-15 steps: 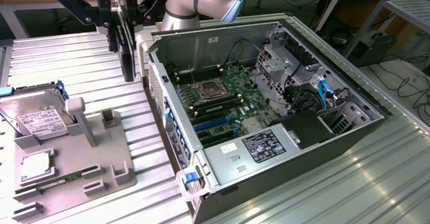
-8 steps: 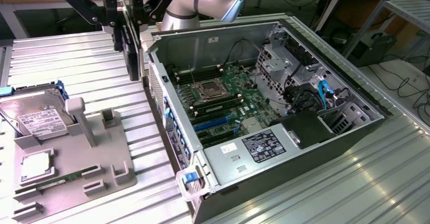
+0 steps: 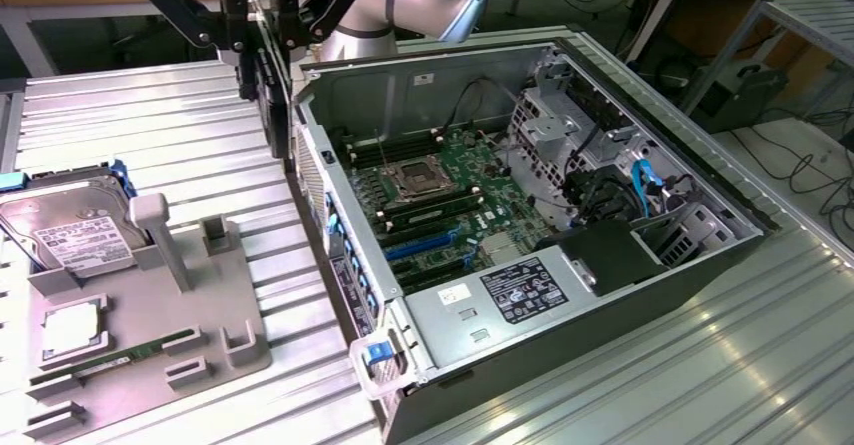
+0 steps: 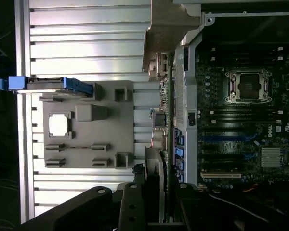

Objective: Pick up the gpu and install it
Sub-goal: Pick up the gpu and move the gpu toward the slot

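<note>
Where the gpu (image 3: pixel 278 115) is: at the upper left of the exterior view, held in the air just outside the case (image 3: pixel 310 165) and above the ribbed table (image 3: pixel 160 125).
Gripper (image 3: pixel 267 70): pinching the gpu by its flat faces. In the wrist view the gpu shows edge-on between the fingers.
Long axis: judged from the wrist view, about level, with the gpu reaching out from the fingers.
Bracket (image 4: pixel 171 33): pale metal, at the end of the gpu away from the gripper, as far as the wrist view lets me judge.
Slots (image 3: pixel 427 240): blue, flat on the board (image 3: pixel 461 180) at the centre of the exterior view, inside the case.
Key relation: the slots lie to the exterior view's right of the gpu and lower. The case's wall stands between the two, and the gpu is well apart from the board.
Alignment: the slots run slantwise across the frame, so the held gpu looks crosswise to them, not in line.
Tray (image 3: pixel 200 305): grey, at the lower left, carrying the hard drive (image 3: pixel 74 230) and the memory stick (image 3: pixel 120 357), apart from the gripper.
Progress: the pickup looks done, and the gpu is not yet seated.
</note>
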Robot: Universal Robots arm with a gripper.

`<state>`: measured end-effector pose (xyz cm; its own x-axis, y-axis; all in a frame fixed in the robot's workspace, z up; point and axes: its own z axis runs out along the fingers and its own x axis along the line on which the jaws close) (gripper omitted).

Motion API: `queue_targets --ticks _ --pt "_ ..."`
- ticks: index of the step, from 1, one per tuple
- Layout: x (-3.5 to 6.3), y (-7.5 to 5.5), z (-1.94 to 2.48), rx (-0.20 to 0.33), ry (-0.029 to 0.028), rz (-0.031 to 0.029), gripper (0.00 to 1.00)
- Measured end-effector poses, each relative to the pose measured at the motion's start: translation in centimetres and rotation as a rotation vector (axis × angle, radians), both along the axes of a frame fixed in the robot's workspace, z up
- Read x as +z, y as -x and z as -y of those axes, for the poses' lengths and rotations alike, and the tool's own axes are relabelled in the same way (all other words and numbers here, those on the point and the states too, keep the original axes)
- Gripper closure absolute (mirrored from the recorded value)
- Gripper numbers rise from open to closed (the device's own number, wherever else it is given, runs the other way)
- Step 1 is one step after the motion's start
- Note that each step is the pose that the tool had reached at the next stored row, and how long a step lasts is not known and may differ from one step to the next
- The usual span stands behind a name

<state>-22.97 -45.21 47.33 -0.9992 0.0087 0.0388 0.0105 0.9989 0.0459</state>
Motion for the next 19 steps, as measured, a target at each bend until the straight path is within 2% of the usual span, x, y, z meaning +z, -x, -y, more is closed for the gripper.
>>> queue_targets --ticks 19 --pt "0.0 -2.5 0.0 0.0 0.0 0.0 0.73"
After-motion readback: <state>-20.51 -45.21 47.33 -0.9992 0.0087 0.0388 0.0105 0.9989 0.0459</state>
